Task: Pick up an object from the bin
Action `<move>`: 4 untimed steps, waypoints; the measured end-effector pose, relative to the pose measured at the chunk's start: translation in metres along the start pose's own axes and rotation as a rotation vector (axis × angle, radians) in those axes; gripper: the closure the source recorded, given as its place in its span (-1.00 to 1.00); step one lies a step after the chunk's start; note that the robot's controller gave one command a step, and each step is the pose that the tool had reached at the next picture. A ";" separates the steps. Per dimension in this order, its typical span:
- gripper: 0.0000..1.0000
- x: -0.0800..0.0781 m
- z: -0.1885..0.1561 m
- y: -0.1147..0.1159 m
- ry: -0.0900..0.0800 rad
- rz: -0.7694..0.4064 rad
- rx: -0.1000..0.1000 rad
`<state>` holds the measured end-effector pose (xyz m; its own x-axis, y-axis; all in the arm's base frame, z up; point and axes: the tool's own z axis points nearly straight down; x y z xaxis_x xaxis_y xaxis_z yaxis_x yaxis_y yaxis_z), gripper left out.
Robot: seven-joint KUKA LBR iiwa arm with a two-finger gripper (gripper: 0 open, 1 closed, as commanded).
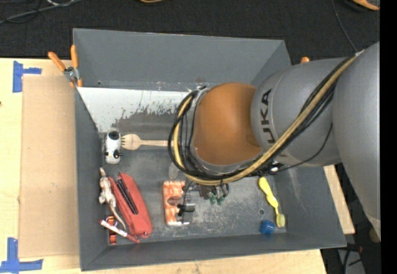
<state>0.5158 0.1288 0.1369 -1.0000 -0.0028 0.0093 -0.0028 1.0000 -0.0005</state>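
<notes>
My gripper (200, 193) hangs low in the bin's front middle, mostly hidden under the arm's orange cover. Its dark tip sits right over the right side of a small orange and white packet (172, 199) lying flat on the bin floor. A small black piece (185, 208) shows against the packet's right edge; whether it belongs to the gripper or to the packet I cannot tell. To the right lies a yellow stick-like thing (270, 196) with a blue ball (267, 227) at its near end.
A red stapler (134, 204) lies at the front left, with a beige toy lizard (106, 190) and a small red and white thing (113, 228) beside it. A wooden fork (144, 141) and a white figure (112, 147) lie at the back left.
</notes>
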 end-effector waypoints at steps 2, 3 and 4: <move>-1.00 -0.004 0.016 0.002 -0.009 -0.108 0.000; -1.00 0.003 0.040 -0.004 -0.003 -0.271 0.000; 1.00 0.004 0.067 -0.008 0.000 -0.670 -0.001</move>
<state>0.5115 0.1203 0.0701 -0.7818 -0.6235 0.0076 -0.6235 0.7818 0.0062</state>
